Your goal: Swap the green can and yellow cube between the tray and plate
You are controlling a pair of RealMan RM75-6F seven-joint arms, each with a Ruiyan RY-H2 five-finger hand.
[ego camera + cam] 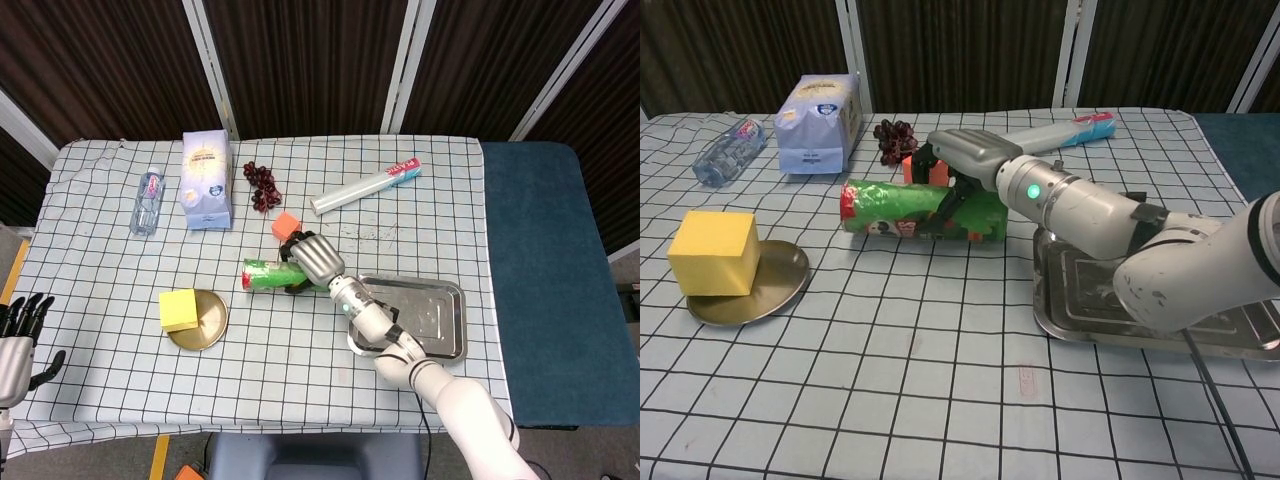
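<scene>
Green can [915,211] is being let go, lying on its side, low over or on the cloth between the tray [1160,290] and the plate [770,285]; which of the two cannot be told; its long axis runs left to right, red cap toward the plate. Right hand [965,165] is over the can's tray-side end, fingers opening around it. Yellow cube [713,252] is seen resting on the plate's left edge, so the plate is judged occupied; the left hand [18,335], fingers spread and holding nothing, lies nearer the cube.
</scene>
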